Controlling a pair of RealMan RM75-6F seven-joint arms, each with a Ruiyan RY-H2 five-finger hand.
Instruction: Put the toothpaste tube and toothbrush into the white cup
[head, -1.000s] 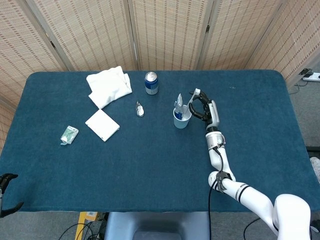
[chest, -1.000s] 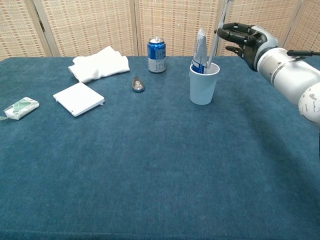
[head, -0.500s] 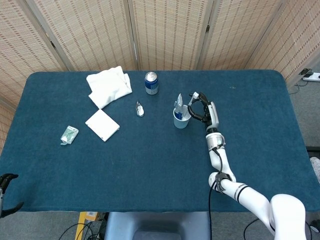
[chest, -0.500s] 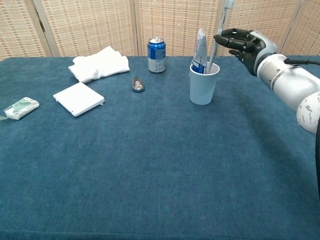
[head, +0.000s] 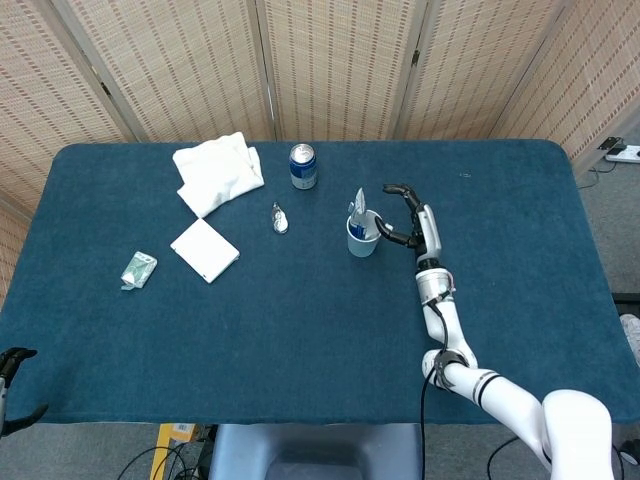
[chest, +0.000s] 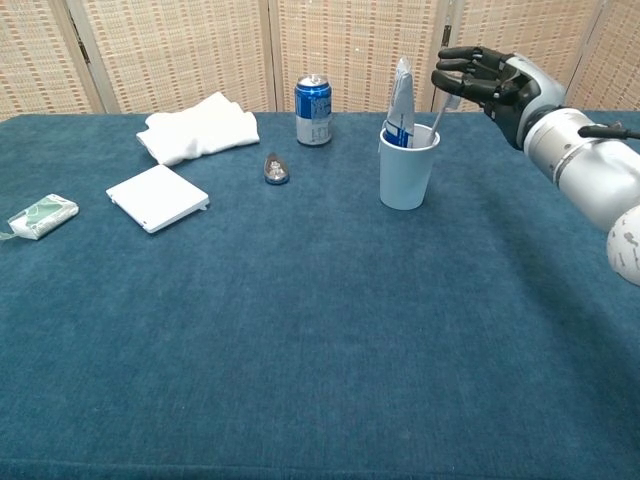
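**A:** Where does the right hand (chest: 487, 82) stand relative to the small white tapered cup (chest: 407, 168)?

**B:** Just beside it, on its right and level with the top of what stands in it. In the chest view the dark fingers (chest: 462, 70) are spread and reach leftward over the cup's rim. They grip nothing that I can see. The thin pale toothbrush handle (chest: 438, 118) rises out of the cup towards them, but whether a fingertip touches it I cannot tell.

**A:** And the task's things?

**B:** Both are in the cup. The white-and-blue toothpaste tube (chest: 400, 105) stands nearly upright on the cup's left side. The toothbrush leans to the right, its long axis tilted towards the hand. Its head shows just below the fingers.

**A:** Which arm is nearer?

**B:** The right one, by far. The left hand (head: 14, 385) shows only as a dark shape at the table's near-left edge, well apart from the cup. Its fingers are too small to read.

**A:** What does the coming move turn on?

**B:** In my judgement, on that lean. The handle points at the hand, so a clean retreat goes rightward and up, away from the cup. A drag across the rim could tip the cup towards the blue drink can (chest: 313, 96) behind it on the left.
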